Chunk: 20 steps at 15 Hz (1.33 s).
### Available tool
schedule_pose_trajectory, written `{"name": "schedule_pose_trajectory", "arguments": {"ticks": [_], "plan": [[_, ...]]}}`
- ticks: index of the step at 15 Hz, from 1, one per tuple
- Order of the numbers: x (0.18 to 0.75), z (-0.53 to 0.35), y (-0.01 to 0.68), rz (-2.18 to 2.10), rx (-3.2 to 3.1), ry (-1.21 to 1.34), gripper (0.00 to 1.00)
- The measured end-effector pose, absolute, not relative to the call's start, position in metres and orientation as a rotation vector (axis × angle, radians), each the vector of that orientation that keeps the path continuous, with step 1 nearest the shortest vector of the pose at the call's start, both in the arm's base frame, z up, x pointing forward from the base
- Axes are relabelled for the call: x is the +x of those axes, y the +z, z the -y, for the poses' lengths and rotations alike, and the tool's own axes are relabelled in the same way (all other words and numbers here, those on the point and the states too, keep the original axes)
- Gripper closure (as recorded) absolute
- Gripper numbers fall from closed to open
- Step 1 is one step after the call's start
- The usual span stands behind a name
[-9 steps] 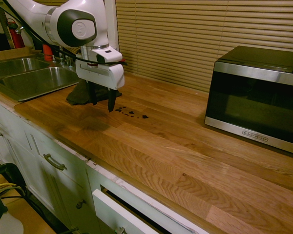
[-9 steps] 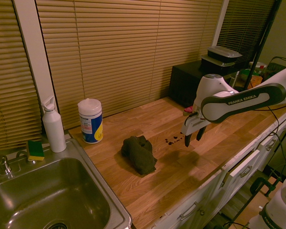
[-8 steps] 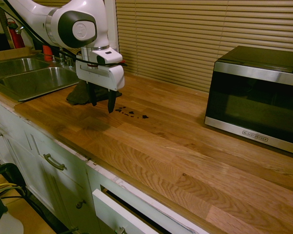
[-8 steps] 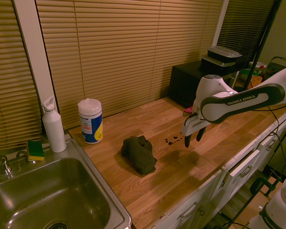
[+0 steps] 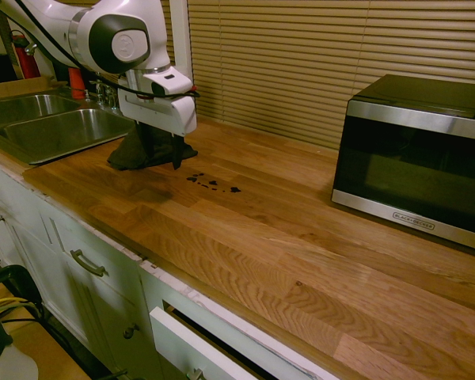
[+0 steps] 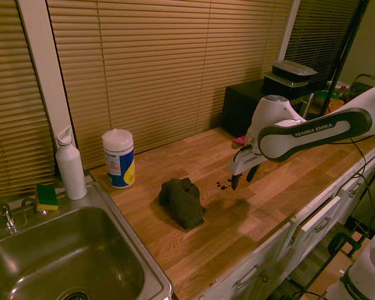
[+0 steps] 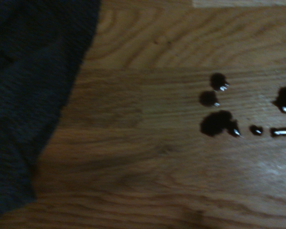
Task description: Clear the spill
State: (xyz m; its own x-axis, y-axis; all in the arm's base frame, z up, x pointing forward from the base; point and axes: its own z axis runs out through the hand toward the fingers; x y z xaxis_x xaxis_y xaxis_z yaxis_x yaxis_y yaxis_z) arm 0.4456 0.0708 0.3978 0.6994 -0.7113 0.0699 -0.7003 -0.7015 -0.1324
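Evidently open end effector, holding nothing, above wooden counter

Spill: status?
Gripper open, empty, above counter. Spill unwiped, still wet-looking. Cloth bunched beside it, not gripped. Nothing seen blocking the way to the cloth.

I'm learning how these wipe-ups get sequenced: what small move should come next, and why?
Probably carry the open, empty gripper over to the dark cloth, then lower onto it. The spill is still wet, glinting in the wrist view, and the cloth lies bunched beside it, apart from it.
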Motion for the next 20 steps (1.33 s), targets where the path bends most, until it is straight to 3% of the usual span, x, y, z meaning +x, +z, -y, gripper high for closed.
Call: {"name": "schedule_pose_trajectory", "arguments": {"ticks": [5, 12, 18, 19, 20], "plan": [[0.471, -0.142, 0.424, -1.089, -2.773, -0.233, 0.0], [0.512, -0.259, 0.405, -1.011, -2.783, -0.265, 0.0], [0.547, -0.281, 0.37, -1.177, -2.794, -0.341, 0.0], [0.55, -0.281, 0.364, -1.204, -2.799, -0.342, 1.0], [0.552, -0.283, 0.359, -1.225, -2.801, -0.338, 1.0]]}}
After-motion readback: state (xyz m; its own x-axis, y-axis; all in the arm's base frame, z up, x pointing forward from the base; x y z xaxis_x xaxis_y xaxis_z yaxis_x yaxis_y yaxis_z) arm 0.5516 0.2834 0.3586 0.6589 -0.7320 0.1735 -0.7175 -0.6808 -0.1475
